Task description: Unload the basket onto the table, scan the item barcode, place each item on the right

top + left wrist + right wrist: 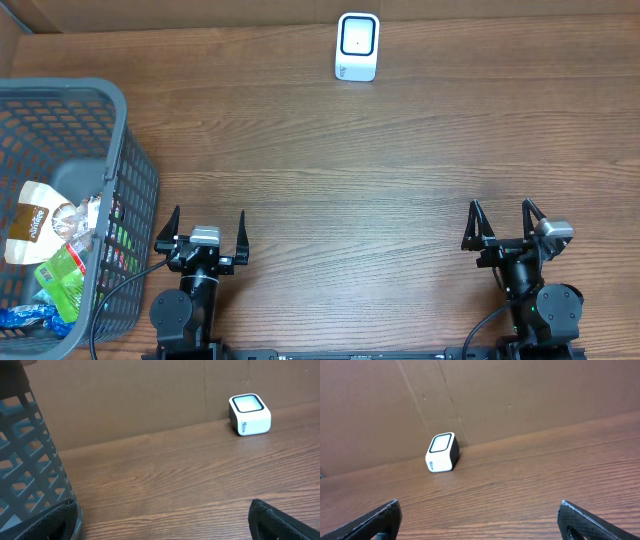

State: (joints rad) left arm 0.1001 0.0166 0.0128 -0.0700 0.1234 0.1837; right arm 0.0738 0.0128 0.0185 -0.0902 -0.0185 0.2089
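Note:
A small white barcode scanner (357, 47) with a dark-rimmed window stands at the back of the table; it also shows in the left wrist view (249, 414) and the right wrist view (442, 452). Packaged items (45, 240) lie in the grey basket (125, 130) at the left. My left gripper (205, 227) sits near the front edge, just right of the basket, open and empty (162, 515). My right gripper (505, 222) rests at the front right, also open and empty (480, 515). No barcode is visible from here.
The basket wall (30, 460) stands close to the left gripper's left finger. A brown cardboard wall (520, 395) backs the wooden table (350, 180).

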